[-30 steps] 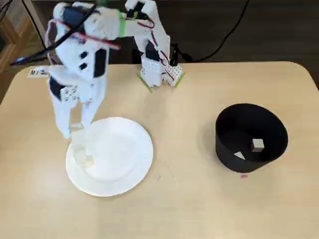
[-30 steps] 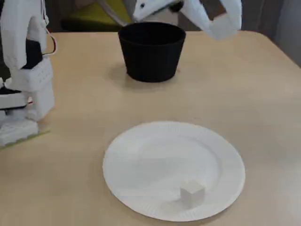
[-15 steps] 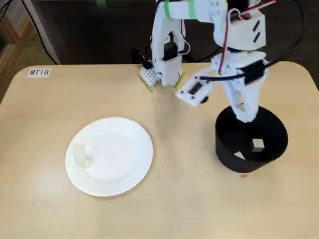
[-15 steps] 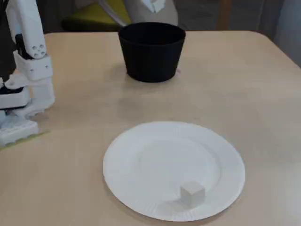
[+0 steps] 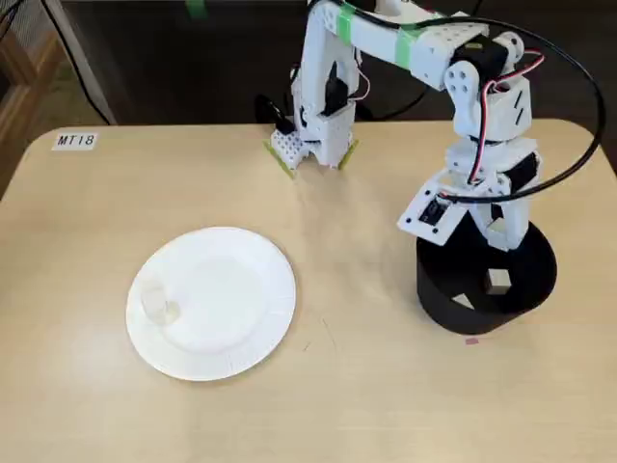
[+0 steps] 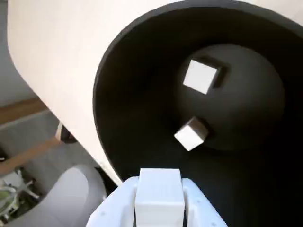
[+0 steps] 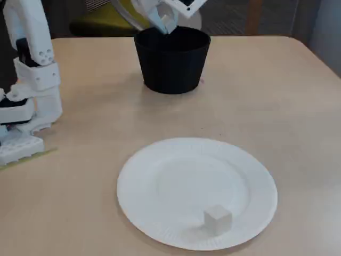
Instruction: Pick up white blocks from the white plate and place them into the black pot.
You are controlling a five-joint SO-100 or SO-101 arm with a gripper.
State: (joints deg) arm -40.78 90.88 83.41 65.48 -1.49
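Note:
The black pot [image 5: 439,289] stands on the right of the table in a fixed view, and two white blocks [image 5: 498,281] lie on its floor. My gripper [image 5: 494,234] hangs over the pot's far rim. In the wrist view the gripper [image 6: 158,185] is shut on a third white block [image 6: 159,201], above the pot's [image 6: 128,109] opening and two loose blocks [image 6: 201,76]. The white plate [image 5: 246,338] lies at the left with one block [image 5: 160,308] near its left edge. In another fixed view the gripper [image 7: 164,22] is above the pot [image 7: 171,61], and the plate [image 7: 176,184] holds a block [image 7: 217,219].
The arm's white base [image 5: 313,140] is fixed at the table's far edge, and it stands at the left [image 7: 26,114] in another fixed view. A label reading MT18 [image 5: 75,140] is stuck at the far left corner. A small pink mark [image 5: 471,340] lies in front of the pot.
The arm swung from the plate across the table to the pot, then dropped lower over the pot's rim. One block has stayed on the plate throughout.

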